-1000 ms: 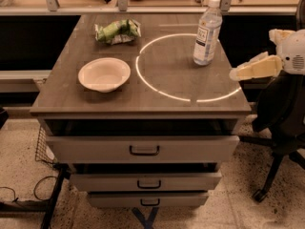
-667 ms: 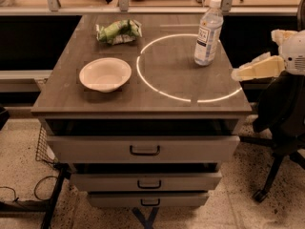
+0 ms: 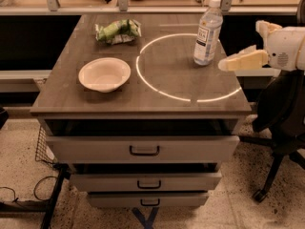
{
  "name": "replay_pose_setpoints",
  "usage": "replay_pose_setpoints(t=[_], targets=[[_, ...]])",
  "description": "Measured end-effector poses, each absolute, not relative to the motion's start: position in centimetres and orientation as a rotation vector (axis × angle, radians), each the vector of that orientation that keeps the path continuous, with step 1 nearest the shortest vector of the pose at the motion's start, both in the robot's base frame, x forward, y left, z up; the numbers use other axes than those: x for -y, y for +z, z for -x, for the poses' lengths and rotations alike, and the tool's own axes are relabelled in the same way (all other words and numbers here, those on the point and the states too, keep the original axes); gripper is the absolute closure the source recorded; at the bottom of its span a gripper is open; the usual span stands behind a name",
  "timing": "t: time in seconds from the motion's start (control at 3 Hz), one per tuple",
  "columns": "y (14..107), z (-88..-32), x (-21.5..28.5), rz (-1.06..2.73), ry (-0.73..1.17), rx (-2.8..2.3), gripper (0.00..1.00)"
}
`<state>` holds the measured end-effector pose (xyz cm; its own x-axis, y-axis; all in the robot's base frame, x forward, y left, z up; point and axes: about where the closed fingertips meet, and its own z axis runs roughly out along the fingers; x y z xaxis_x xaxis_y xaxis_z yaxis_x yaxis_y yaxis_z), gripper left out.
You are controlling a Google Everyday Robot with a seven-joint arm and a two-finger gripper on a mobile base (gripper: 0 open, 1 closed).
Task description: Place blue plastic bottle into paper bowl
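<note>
The blue plastic bottle [image 3: 208,32] stands upright on the back right of the table top, clear with a white cap and white label, on the rim of a bright light ring. The paper bowl [image 3: 104,74] sits on the left of the table, cream-white and empty. My gripper [image 3: 241,46] hangs at the right edge of the table, just right of the bottle and apart from it. Its cream fingers [image 3: 240,60] are spread open and hold nothing.
A green and white snack bag [image 3: 118,30] lies at the back left. The grey wooden table [image 3: 143,101] has three drawers below, slightly pulled out. A dark office chair [image 3: 281,123] stands at the right. A shelf runs behind the table.
My gripper has moved a little left and up, closer to the bottle. The bottle, bowl and bag have not moved.
</note>
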<state>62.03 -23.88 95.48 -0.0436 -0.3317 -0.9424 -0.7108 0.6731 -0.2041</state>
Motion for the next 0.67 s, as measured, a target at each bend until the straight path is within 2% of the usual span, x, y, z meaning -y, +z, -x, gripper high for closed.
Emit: replay_pose_setpoints(t=[0.67], targets=[[96.1,-68.7,21.7,0.817,0.557,-1.475,0.0]])
